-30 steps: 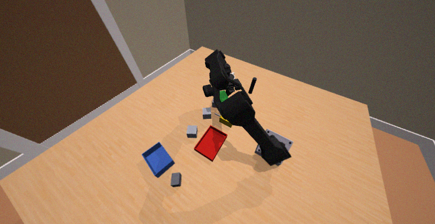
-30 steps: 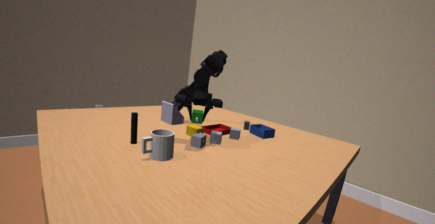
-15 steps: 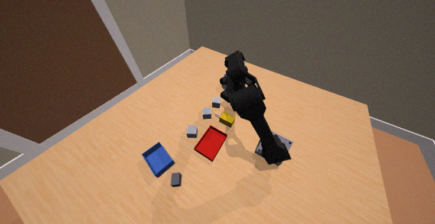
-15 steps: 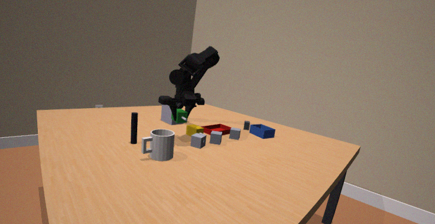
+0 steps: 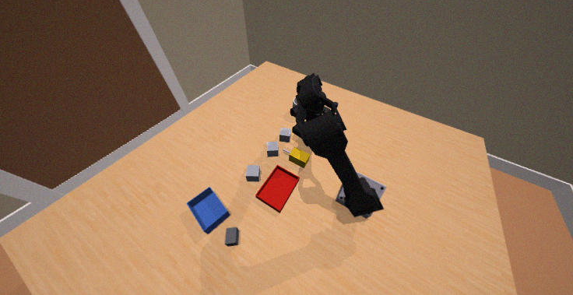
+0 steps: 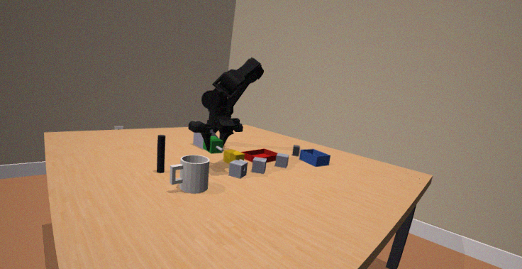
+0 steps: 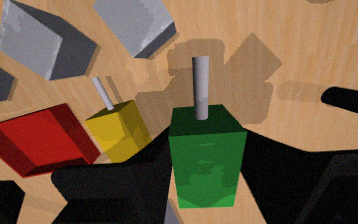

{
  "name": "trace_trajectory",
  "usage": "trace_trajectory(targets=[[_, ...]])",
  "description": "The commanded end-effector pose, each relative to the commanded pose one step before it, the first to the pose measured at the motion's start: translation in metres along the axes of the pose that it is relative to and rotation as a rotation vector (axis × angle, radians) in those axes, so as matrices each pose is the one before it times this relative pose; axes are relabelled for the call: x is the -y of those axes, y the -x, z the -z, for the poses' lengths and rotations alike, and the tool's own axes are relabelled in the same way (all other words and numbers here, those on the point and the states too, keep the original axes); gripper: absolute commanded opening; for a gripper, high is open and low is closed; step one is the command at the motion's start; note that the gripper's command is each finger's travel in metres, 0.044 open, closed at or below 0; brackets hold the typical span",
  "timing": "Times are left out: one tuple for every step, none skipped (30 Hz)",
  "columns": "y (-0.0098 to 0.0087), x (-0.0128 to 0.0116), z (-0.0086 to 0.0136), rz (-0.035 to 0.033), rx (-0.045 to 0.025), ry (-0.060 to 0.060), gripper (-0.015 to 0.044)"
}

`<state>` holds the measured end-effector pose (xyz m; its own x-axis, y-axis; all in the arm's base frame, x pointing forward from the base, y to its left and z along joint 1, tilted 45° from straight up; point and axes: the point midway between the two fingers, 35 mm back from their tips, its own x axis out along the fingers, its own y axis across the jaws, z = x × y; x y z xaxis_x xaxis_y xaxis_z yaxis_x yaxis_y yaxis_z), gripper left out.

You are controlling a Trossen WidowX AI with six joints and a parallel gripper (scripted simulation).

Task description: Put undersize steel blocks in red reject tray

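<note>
Red rectangular tray (image 5: pixel 277 189) (image 6: pixel 263 156) (image 7: pixel 42 145): nothing inside.
Blue rectangular tray (image 5: pixel 208 209) (image 6: pixel 314 157): no contents visible.
Tool (image 6: pixel 215 147) (image 7: pixel 198 127): gripping green block-handled gauge (image 6: pixel 214 144) (image 7: pixel 206 167).

We see a grey mug (image 5: pixel 294 103) (image 6: pixel 194 175) near an upright black cylinder (image 6: pixel 160 153) on the counter (image 5: pixel 420 165) (image 6: pixel 274 216) (image 7: pixel 260 20). We also have a yellow block with a thin pin (image 5: pixel 299 156) (image 6: pixel 233 156) (image 7: pixel 117 132), and a small dark block (image 5: pixel 231 236) (image 6: pixel 296 150) beside a blue tray (image 5: pixel 218 222) (image 6: pixel 321 161).

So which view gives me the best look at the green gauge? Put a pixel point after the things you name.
The wrist view: the green gauge (image 6: pixel 215 145) (image 7: pixel 207 167) is close up there, block and pin both plain between the hand's (image 6: pixel 215 147) (image 7: pixel 207 160) fingers. The exterior view shows it small and partly covered by a finger; in the top view the arm (image 5: pixel 326 135) hides it.
</note>
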<state>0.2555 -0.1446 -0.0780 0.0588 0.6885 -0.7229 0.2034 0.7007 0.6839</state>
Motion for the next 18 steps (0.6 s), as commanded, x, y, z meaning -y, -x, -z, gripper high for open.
trace_trajectory(targets=[[-0.00818, 0.00044, -0.00096, -0.00001, 0.00799, -0.0022, 0.0000], [-0.00212, -0.00002, -0.00001, -0.00009, 0.00002, 0.0000, 0.0000], [-0.00211, -0.00003, 0.00001, -0.00010, 0.00002, 0.0000, 0.0000], [-0.00211, -0.00004, 0.00002, -0.00011, 0.00001, 0.0000, 0.0000], [-0.00210, -0.00005, 0.00003, -0.00012, 0.00001, 0.0000, 0.0000], [-0.00210, -0.00005, 0.00005, -0.00013, 0.00000, 0.0000, 0.0000], [-0.00210, -0.00006, 0.00006, -0.00014, 0.00000, 0.0000, 0.0000], [-0.00209, -0.00007, 0.00008, -0.00015, 0.00000, 0.0000, 0.0000], [-0.00209, -0.00007, 0.00009, -0.00016, -0.00001, 0.0000, 0.0000], [-0.00208, -0.00008, 0.00011, -0.00017, -0.00001, 0.0000, 0.0000], [-0.00208, -0.00009, 0.00012, -0.00018, -0.00002, 0.0000, 0.0000], [-0.00207, -0.00009, 0.00014, -0.00019, -0.00002, 0.0000, 0.0000], [-0.00207, -0.00010, 0.00015, -0.00020, -0.00003, 0.0000, 0.0000], [-0.00206, -0.00011, 0.00017, -0.00021, -0.00003, 0.0000, 0.0000], [-0.00205, -0.00011, 0.00018, -0.00022, -0.00004, 0.0000, 0.0000], [-0.00205, -0.00012, 0.00020, -0.00023, -0.00004, 0.0000, 0.0000], [-0.00168, -0.00010, 0.00017, -0.00019, -0.00004, 0.0000, 0.0000], [-0.00101, -0.00006, 0.00011, -0.00012, -0.00002, 0.0000, 0.0000]])
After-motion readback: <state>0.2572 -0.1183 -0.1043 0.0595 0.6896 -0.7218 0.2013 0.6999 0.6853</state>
